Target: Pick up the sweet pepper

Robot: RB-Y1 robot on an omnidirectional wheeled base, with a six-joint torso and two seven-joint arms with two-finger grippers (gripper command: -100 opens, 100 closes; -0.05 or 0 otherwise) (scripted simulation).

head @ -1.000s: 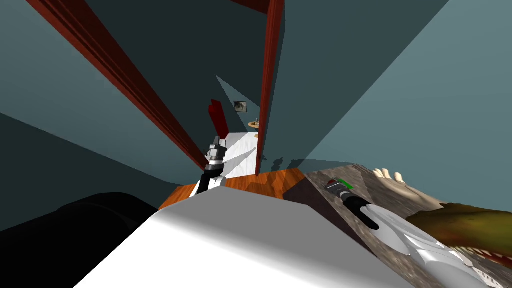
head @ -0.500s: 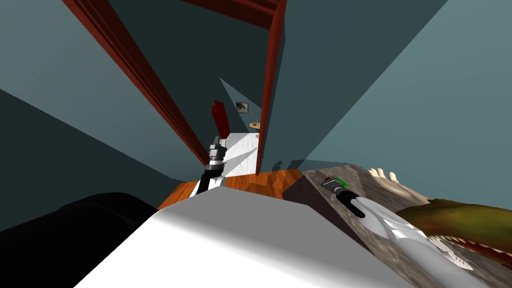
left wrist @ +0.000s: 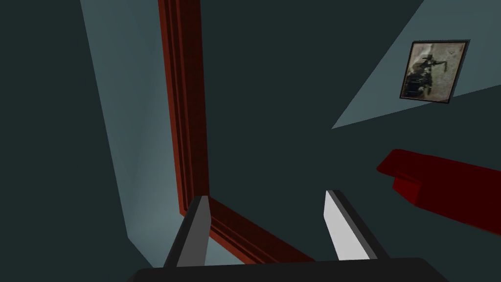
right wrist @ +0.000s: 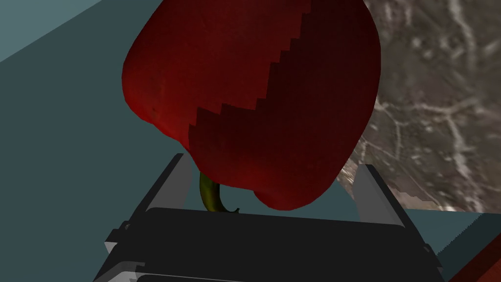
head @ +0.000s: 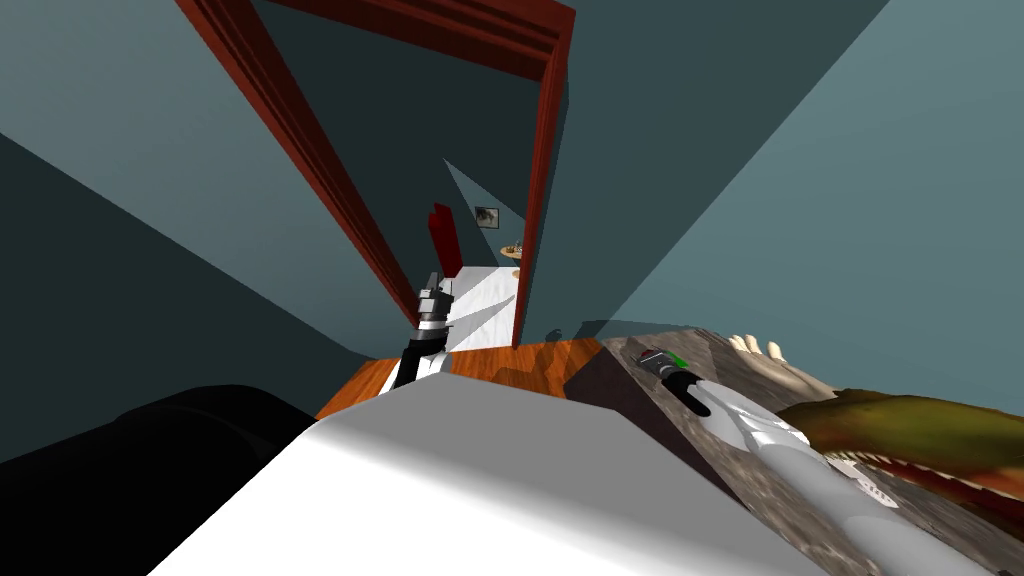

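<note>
A dark red sweet pepper with a short green stem lies between the fingers of my right gripper, stem toward the gripper's dark body. The fingers stand wide apart, and a sliver of counter shows between the pepper and one of them. From the head camera the right gripper reaches out over a stone-patterned counter on my right, with a red speck of the pepper at its tip. My left gripper hangs open in front of the doorway, its fingers holding nothing.
On the counter beyond the right arm lie a pale, finger-like bunch and a large brown-green object with a toothed edge. A teal wall stands behind the counter. A dark red door frame opens ahead onto a white floor.
My right arm has stretched further forward along the counter, toward its far corner. The head view has shifted, bringing the top of the door frame into sight. The left arm is still.
</note>
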